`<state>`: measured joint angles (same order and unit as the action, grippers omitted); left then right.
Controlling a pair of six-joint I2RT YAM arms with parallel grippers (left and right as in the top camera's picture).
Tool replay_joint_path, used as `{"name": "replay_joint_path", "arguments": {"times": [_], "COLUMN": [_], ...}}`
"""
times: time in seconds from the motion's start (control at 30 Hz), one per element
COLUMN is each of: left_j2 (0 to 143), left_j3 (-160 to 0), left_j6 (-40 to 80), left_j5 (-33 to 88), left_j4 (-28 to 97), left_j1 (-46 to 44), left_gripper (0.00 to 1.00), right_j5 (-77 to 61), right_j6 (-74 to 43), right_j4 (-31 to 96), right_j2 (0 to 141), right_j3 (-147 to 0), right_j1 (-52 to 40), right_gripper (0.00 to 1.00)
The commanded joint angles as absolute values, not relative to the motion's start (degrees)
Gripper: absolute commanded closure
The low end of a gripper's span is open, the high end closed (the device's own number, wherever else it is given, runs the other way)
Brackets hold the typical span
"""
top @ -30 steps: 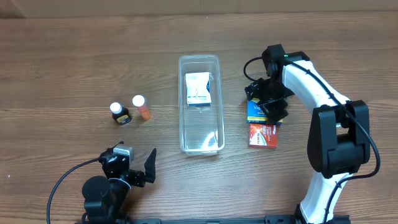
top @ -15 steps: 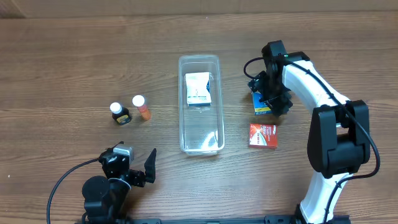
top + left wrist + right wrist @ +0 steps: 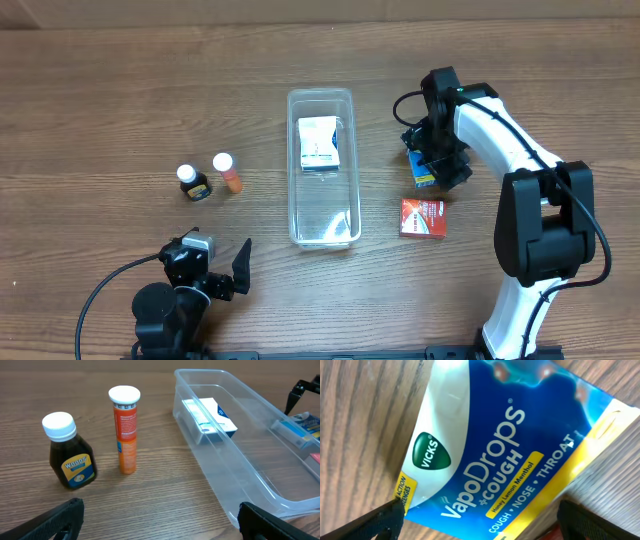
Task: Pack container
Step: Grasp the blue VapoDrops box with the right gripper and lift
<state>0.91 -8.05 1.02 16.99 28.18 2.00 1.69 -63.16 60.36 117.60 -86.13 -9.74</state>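
Note:
The clear plastic container [image 3: 291, 150] lies lengthwise at the table's middle, with a white and blue box [image 3: 318, 143] in its far half. It also shows in the left wrist view [image 3: 200, 460] with the box [image 3: 210, 420]. My right gripper [image 3: 438, 160] is right of the container, low over a blue Vicks VapoDrops box [image 3: 424, 172]. In the right wrist view the box [image 3: 510, 445] fills the frame and my gripper [image 3: 480, 520] is open, its fingers standing wide at either side. My left gripper [image 3: 215, 262] is open and empty near the front edge [image 3: 160, 522].
A red box [image 3: 422, 217] lies just in front of the blue box. A dark syrup bottle [image 3: 193, 183] and an orange tube [image 3: 228, 172] stand left of the container; both show in the left wrist view, the bottle [image 3: 70, 457] and the tube [image 3: 126, 430].
The blue box has shifted away from the red box toward the far side, and the right gripper moved with it. The left arm has not moved.

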Motion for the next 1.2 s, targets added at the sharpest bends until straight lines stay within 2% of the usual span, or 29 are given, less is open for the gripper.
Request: {"name": "replay_joint_path", "arguments": {"times": [0.0,0.73,0.87,0.93,1.03,1.17], "left_j2": [0.4,0.4,0.4,0.4,0.4,0.4], "left_j3": [-7.9,-7.9,-7.9,-7.9,-7.9,-7.9], "left_j6": [0.2,0.2,0.2,0.2,0.2,0.2], "left_j5": [17.4,17.4,17.4,17.4,17.4,17.4], "left_j4": [28.0,28.0,28.0,28.0,28.0,28.0], "left_j1": [2.2,2.2,2.2,2.2,2.2,2.2], "left_gripper": [0.0,0.0,0.0,0.0,0.0,0.0], "right_j5": [-1.3,-0.9,1.5,3.1,4.1,4.1], "right_j6": [-69.5,-74.7,-70.0,-67.1,-61.7,-51.7], "right_j4": [58.3,58.0,57.5,57.7,57.9,58.6], "right_j2": [117.8,120.3,120.4,120.4,120.4,119.8], "right_j3": [-85.8,-85.1,-85.0,-85.0,-85.1,-86.3], "right_j1": [-9.5,-6.7,-6.7,-6.7,-6.7,-6.7], "right_gripper": [0.0,0.0,0.0,0.08,0.11,0.18]}}
